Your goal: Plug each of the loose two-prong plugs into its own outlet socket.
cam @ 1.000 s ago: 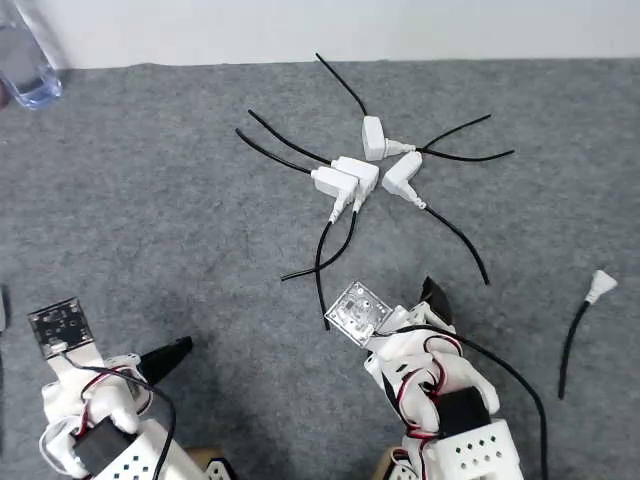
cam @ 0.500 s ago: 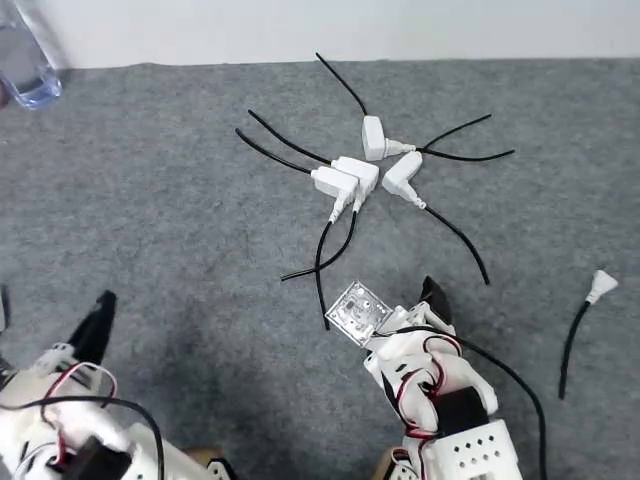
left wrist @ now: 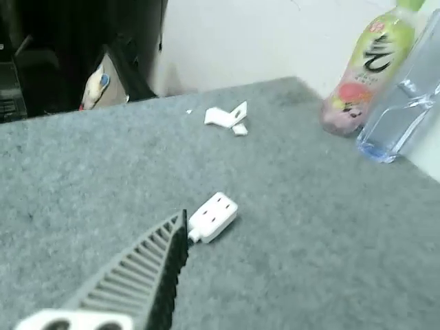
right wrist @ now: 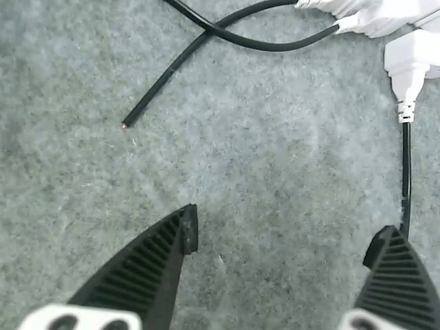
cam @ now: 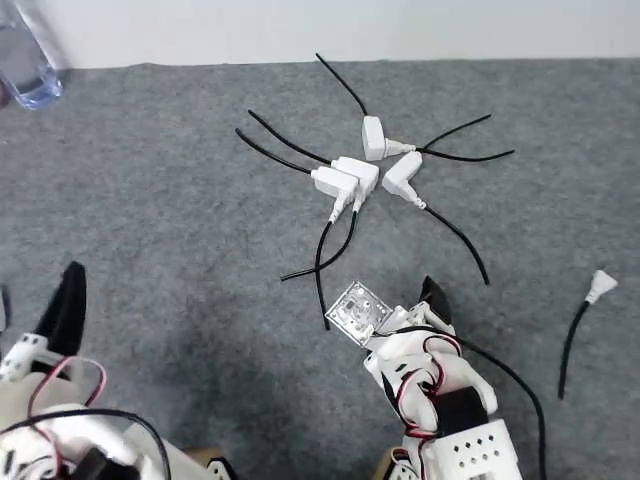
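Right gripper is gaping wide, gripping nothing, hovering over the grey mat near a black cable. Left gripper: opening cannot be told.

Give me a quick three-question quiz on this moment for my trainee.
1. True or false: the right gripper is shut on a plug.
2. The lone plug with its black cord lies: A) inside the cluster of white plugs; B) apart from it, on the mat; C) in a gripper.
3. Fill in: in the left wrist view, the white block on the mat is an outlet ____.
Key: 1 false, its jaws stand apart and empty; 2 B; 3 socket.
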{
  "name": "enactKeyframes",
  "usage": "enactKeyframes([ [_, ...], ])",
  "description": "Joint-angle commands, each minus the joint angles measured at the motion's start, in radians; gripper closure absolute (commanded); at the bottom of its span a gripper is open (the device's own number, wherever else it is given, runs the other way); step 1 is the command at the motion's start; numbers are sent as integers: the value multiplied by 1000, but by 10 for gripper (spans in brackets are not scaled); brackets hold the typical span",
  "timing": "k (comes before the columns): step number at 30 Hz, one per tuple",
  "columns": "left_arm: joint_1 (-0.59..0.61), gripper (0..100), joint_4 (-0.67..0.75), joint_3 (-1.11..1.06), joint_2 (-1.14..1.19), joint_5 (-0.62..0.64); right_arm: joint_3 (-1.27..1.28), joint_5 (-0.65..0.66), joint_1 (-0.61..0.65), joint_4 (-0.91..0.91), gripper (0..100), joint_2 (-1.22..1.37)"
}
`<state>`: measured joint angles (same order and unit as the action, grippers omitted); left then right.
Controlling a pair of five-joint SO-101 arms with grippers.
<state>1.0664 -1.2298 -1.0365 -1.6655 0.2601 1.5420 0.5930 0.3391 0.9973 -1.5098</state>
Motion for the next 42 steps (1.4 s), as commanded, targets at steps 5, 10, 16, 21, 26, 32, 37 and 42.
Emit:
enactKeyframes([
  [5, -14, 350, -11, 539, 677, -12, 12, -12, -5, -53, 627, -7],
  [10, -12, 350, -152, 842, 1120, -5, 15, -12, -7, -53, 627, -7],
  [16, -14, 350, -229, 1086, 1564, 32, 69, -11, -10, -117, 627, -16],
  [21, -41, 350, -242, 1254, 1875, -207, 69, -11, -10, -120, 627, -16],
  [26, -32, 350, -247, 1443, 2101, -374, 71, -11, -10, -122, 627, -16],
  [32, -34, 350, -364, 1607, 2286, -710, 81, -9, -10, -147, 627, -16],
  [37, 15, 350, -402, 1765, 2392, -895, 98, 21, -10, -165, 627, -16],
  [42, 87, 350, -362, 1842, 2495, -879, 98, 23, -7, -165, 627, -16],
])
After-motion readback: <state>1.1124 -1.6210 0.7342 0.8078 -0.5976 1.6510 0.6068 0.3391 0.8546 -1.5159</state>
